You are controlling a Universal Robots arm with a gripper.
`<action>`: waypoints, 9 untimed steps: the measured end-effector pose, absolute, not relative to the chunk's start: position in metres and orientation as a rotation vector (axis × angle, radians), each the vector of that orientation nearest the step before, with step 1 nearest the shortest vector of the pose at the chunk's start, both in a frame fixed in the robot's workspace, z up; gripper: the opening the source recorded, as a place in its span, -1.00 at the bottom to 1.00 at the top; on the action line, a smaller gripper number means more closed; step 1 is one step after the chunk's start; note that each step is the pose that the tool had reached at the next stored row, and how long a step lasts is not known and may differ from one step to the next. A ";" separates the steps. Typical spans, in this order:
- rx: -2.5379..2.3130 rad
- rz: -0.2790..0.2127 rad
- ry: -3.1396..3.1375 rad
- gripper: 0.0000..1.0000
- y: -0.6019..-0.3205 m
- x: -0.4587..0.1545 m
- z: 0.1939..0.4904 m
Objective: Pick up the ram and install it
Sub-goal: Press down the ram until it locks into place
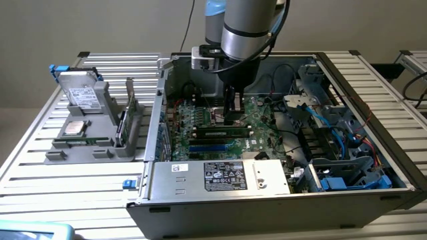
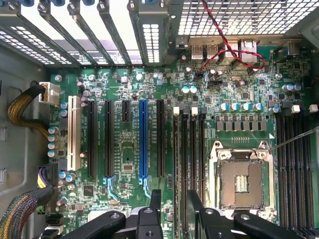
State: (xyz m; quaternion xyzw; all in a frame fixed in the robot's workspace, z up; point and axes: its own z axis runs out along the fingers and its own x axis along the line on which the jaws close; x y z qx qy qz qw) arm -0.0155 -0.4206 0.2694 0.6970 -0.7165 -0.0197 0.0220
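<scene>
End effector [image 2: 174, 198], fingers spread and holding nothing, hovers just above the ram [image 1: 223, 133] seated in a motherboard [image 2: 124, 149] slot

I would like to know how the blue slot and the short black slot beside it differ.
Colour: the blue slot is bright blue, while the short black slot is black. Length: the blue slot runs much farther along the motherboard than the short black slot, which stops well before the blue one's far end. Both are empty and lie parallel, side by side.
</scene>
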 end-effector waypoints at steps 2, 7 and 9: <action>2.160 -0.061 -2.220 -0.36 -0.421 -0.015 0.269; 2.159 -0.061 -2.220 -0.73 -0.421 -0.015 0.269; 2.160 -0.062 -2.220 -0.79 -0.421 -0.015 0.269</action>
